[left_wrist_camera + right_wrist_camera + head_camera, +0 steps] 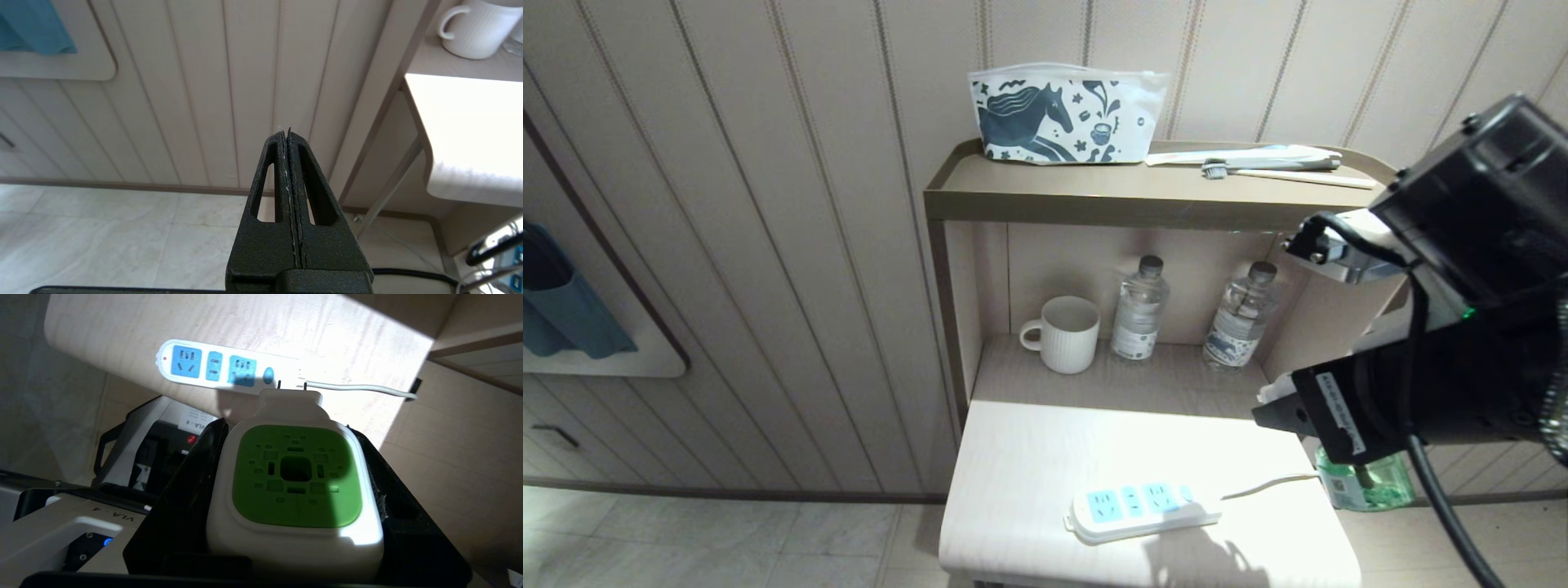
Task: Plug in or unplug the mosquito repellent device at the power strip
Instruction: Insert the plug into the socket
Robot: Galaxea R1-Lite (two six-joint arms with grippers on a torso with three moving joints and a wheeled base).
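So the mosquito repellent device (296, 486) is sitting clamped in the right gripper (296, 428), one black finger pressed against each side of its white plug head, green vented face toward the wrist camera. Its two metal prongs (292, 384) point toward the power strip but aren't in any socket; there's a clear gap between them and the strip. From the head view you can see the translucent green bottle part (1368, 482) hanging under the gripper, off the right edge of the table, near the strip's cord.

The power strip (1139, 510) lies flat near the front edge of the white table (1029, 457), light-blue socket faces up, nothing plugged into it. Its white cord (1270, 484) runs off toward the right edge of the table.

The left gripper (288, 134) is parked down to the left of the table, pointing at the paneled wall, fingers pressed flat together with nothing between them.

Behind the table there's a brown shelf unit (1127, 204). In the lower cubby: a ribbed white mug (1066, 333) on the left, then two clear water bottles (1139, 309) side by side to its right. On top sit a white pouch with a dark horse print (1062, 114) and, to its right, a toothbrush (1282, 171) lying just beside a white tube.
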